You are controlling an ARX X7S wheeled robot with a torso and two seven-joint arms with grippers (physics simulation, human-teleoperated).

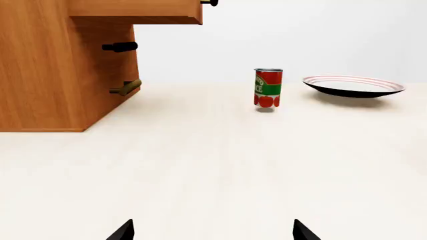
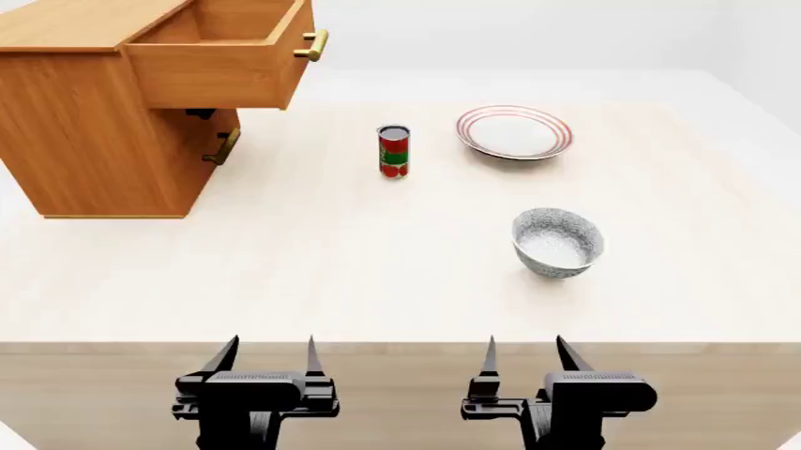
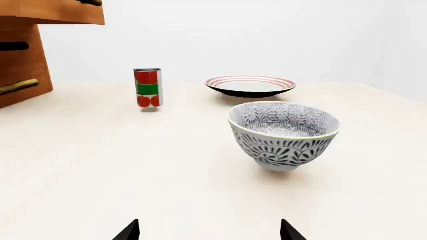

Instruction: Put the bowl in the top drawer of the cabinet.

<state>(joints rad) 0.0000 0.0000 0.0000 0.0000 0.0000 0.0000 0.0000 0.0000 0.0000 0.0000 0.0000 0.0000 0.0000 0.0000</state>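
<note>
The pale, cream-coloured table (image 2: pixel 313 272) fills most of the head view, and the boxy light brown wooden cabinet (image 2: pixel 88 141) is seen at the upper left of that frame. Its top drawer (image 2: pixel 225 58), a light brown box with a brass bar handle, is already pulled out and looks empty as far as can be seen. The flat white plate with red rings (image 2: pixel 515 131) lies at the upper centre-right, the deep round bowl with a blue-grey patterned outside (image 2: pixel 558 242) stands upright at the centre-right, and the small red and green can (image 2: pixel 394 151) stands between cabinet and plate.

The coming reach is judged to turn on this: the bowl lies forward of the right claw (image 2: pixel 524 356), just right of its line, well apart from it, and far nearer to it than to the left claw (image 2: pixel 266 354). Both claws are held spread and empty at the table's near edge.

In the right wrist view the bowl (image 3: pixel 284 135) is shown in profile, centre-right, its rim level. In the left wrist view no bowl is seen, but the underside of the open drawer (image 1: pixel 137 11) is shown.
</note>
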